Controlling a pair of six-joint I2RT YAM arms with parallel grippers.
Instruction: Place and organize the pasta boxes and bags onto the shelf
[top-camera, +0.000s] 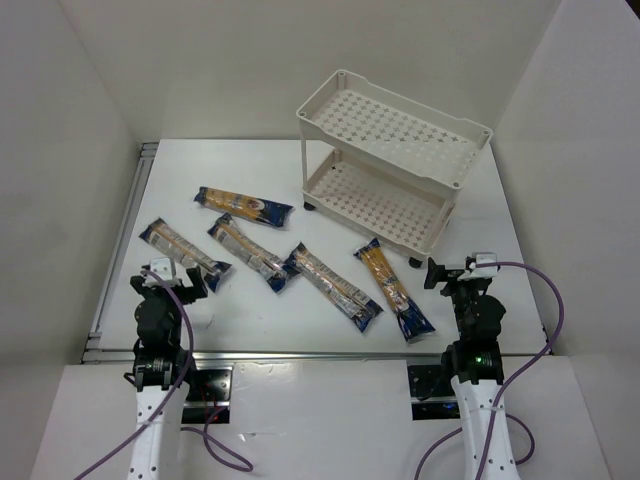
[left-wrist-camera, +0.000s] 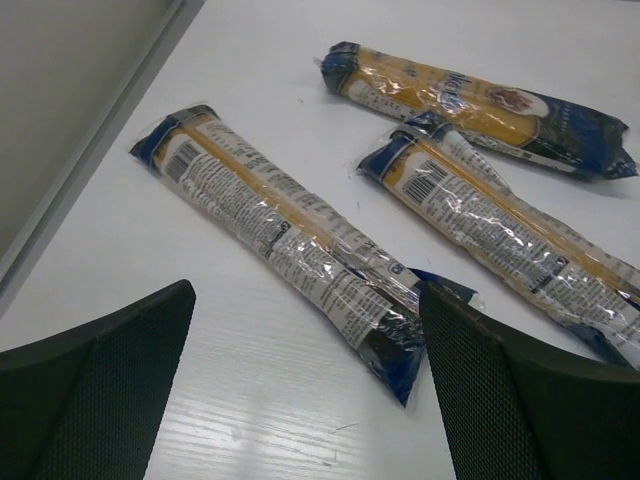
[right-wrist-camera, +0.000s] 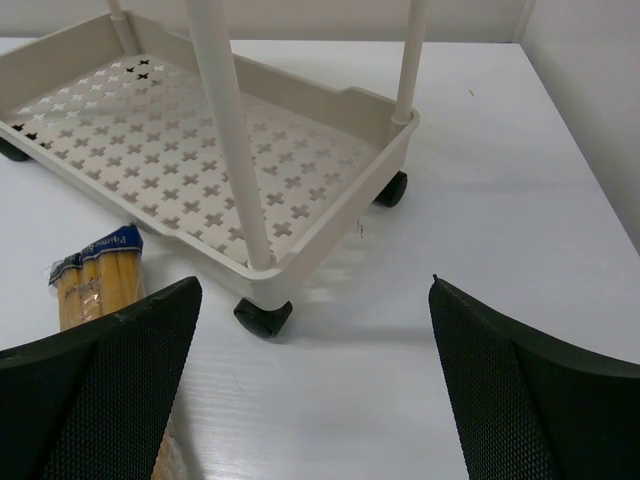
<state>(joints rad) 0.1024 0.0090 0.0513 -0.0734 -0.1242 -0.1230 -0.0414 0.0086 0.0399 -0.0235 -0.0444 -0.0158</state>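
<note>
We count five packets (top-camera: 333, 287) lying on the table (top-camera: 250, 170), left of and before one two-tier shelf (top-camera: 385, 125). Our two claws, left gripper (top-camera: 170, 275) and right gripper (top-camera: 452, 275), both gape, gripping nothing.

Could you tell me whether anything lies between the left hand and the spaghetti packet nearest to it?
Nothing visible does. The open left hand faces the nearest spaghetti packet directly; the packet lies flat on the table, its near end showing between the two fingers.
</note>
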